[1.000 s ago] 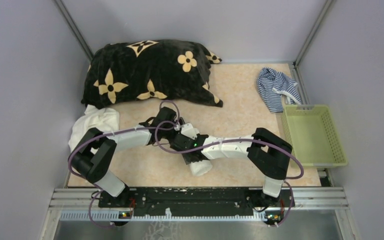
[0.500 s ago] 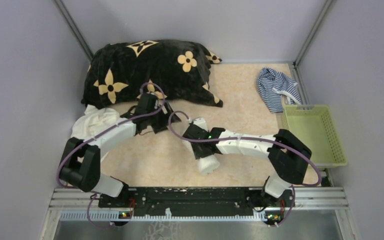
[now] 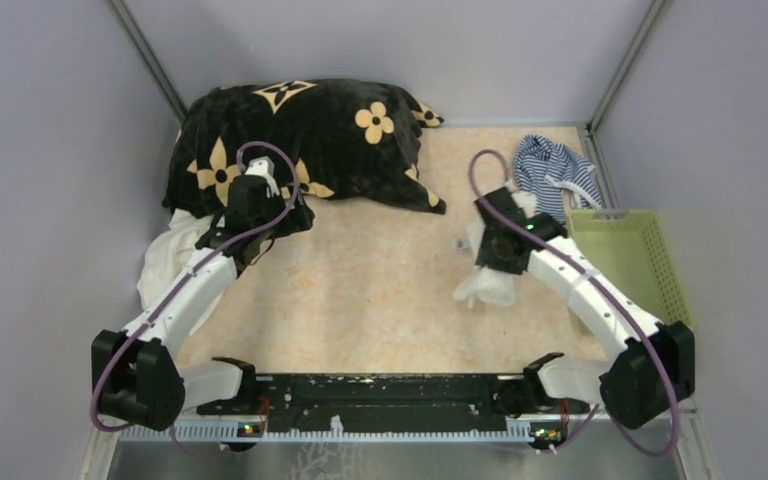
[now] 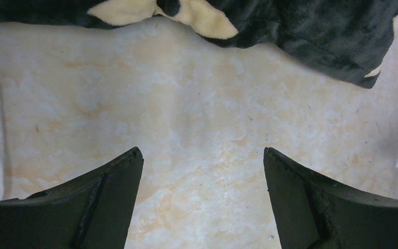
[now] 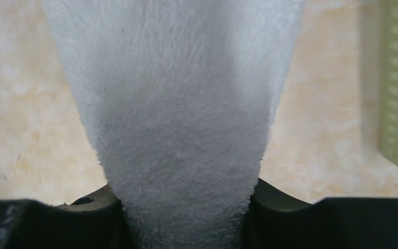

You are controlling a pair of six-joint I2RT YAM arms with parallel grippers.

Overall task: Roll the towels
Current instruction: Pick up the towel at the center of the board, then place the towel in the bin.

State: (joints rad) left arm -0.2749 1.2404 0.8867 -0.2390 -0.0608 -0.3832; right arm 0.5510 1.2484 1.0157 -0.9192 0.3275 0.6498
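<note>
Marbled beige table (image 3: 380, 290), walled in grey. Black flowered pillow (image 3: 300, 140) at back left. Crumpled white towel (image 3: 175, 260) by left wall. Rolled towel (image 3: 488, 285) pinched in right gripper (image 5: 186, 207), held near green basket (image 3: 625, 270); could unroll or slip if grip loosens. Left gripper (image 4: 199, 171) spread wide, empty, risks snagging pillow.
</note>
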